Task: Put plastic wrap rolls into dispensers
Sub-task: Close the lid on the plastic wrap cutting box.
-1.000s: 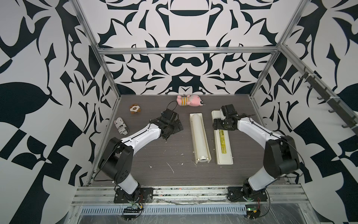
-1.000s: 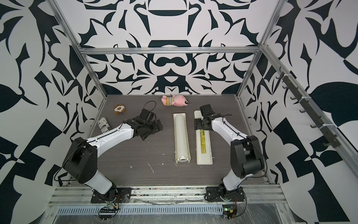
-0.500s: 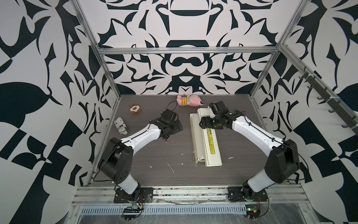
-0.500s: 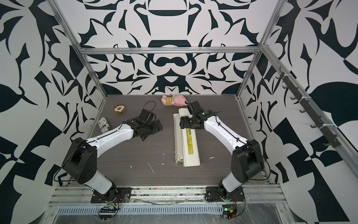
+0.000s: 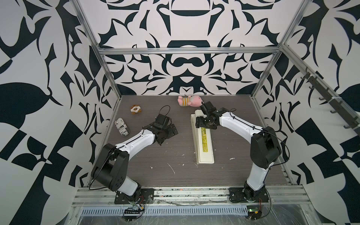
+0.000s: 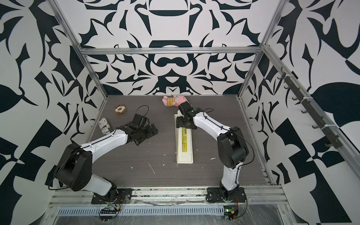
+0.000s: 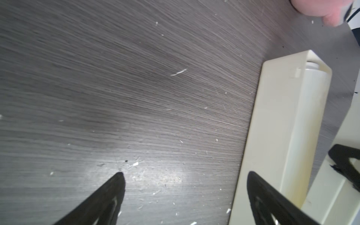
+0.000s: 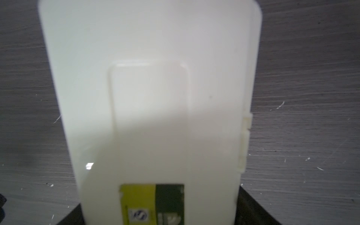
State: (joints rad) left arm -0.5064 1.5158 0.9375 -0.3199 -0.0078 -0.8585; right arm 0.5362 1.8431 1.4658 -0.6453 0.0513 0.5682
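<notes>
Left wrist view shows one plastic wrap roll (image 7: pixel 311 67) inside one dispenser (image 7: pixel 272 126), right gripper (image 5: pixel 204 125) astride its far end, grip unclear, left gripper (image 7: pixel 185 174) gaping beside it; pink plush (image 5: pixel 190 101) nearby; brown toy (image 5: pixel 135 109), newsprint cylinder (image 5: pixel 122 127) only in top views.

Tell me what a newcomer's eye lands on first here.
The long cream dispenser lies mid-scene, yellow label up, with the right gripper clasping its far end. Left of it the left gripper hovers open over bare table; a pink plush toy lies at the back wall.

Left end effector (image 7: pixel 186 175) agape, right (image 8: pixel 160 204) seemingly clamped.
</notes>
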